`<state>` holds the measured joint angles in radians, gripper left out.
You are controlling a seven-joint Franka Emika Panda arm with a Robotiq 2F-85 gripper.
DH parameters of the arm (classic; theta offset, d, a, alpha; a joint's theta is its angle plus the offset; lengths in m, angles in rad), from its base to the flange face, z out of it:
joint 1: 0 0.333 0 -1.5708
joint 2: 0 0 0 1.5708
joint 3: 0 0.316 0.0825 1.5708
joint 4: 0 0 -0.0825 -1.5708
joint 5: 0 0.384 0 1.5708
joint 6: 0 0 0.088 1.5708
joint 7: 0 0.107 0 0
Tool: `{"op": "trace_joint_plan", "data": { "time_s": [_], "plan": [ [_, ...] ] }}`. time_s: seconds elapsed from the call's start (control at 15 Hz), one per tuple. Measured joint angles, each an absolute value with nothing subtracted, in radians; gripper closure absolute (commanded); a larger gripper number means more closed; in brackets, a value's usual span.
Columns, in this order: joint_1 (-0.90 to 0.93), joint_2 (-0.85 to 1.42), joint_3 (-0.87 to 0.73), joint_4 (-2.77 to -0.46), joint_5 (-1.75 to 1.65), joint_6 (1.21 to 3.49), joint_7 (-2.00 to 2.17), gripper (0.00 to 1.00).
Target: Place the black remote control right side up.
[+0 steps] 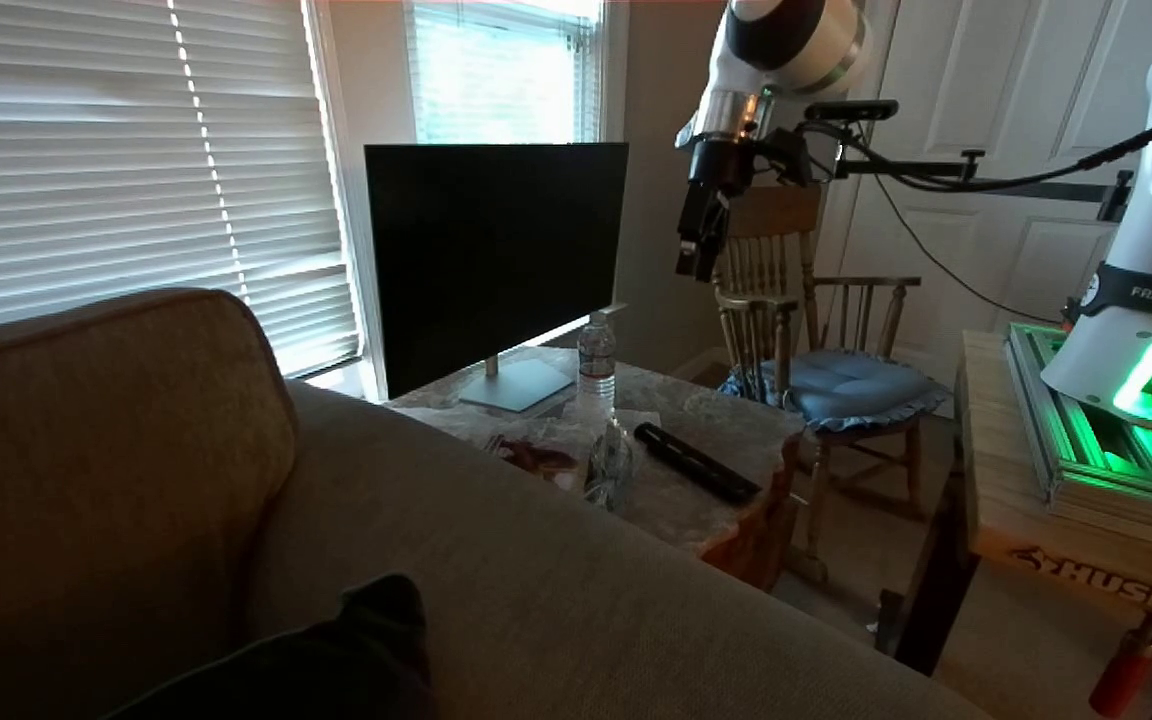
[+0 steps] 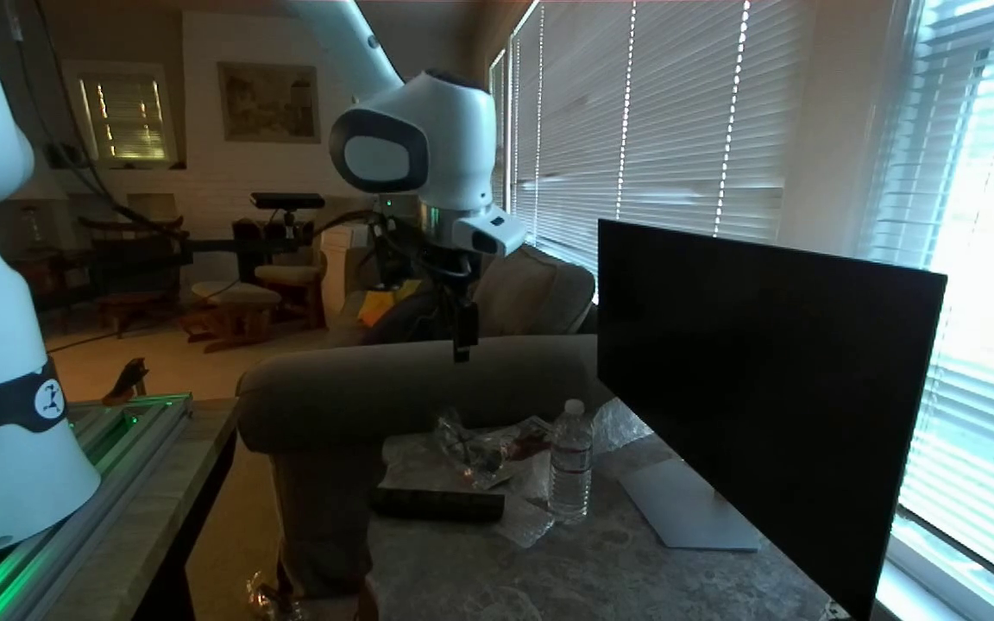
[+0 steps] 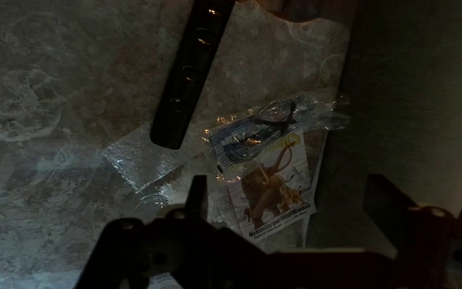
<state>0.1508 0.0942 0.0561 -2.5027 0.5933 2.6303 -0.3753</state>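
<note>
The black remote control (image 1: 696, 463) lies flat on the stone-topped table near its edge. It also shows in an exterior view (image 2: 437, 505) as a dark bar in front of plastic wrapping. In the wrist view the remote (image 3: 193, 74) runs from the top edge down to left of centre, with several shiny spots along its upward face. Whether that face is its button side I cannot tell. My gripper (image 3: 286, 178) is open, with nothing between its fingers. In both exterior views the gripper (image 1: 694, 268) (image 2: 462, 352) hangs well above the table, apart from the remote.
A water bottle (image 2: 571, 466) stands upright beside the remote. Clear plastic wrapping (image 2: 471, 453) and a mammoth booklet (image 3: 273, 188) lie by the sofa arm (image 2: 428, 379). A large black monitor (image 1: 496, 260) stands on the table. A wooden chair (image 1: 816, 380) stands behind.
</note>
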Motion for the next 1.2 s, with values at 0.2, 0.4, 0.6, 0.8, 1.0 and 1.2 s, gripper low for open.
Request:
{"op": "trace_joint_plan", "data": {
  "time_s": [0.2,0.4,0.6,0.8,1.0,1.2],
  "plan": [
    [0.109,0.177,0.077,-2.480,0.597,2.645,-0.379,0.00],
    [0.069,0.268,0.094,-2.459,0.585,2.674,-0.372,0.00],
    [0.061,0.323,0.094,-2.440,0.580,2.681,-0.366,0.00],
    [0.054,0.327,0.102,-2.433,0.579,2.681,-0.364,0.00],
    [0.007,0.341,0.145,-2.431,0.580,2.681,-0.366,0.00],
    [-0.045,0.395,0.180,-2.416,0.585,2.681,-0.375,0.00]
  ]
}}
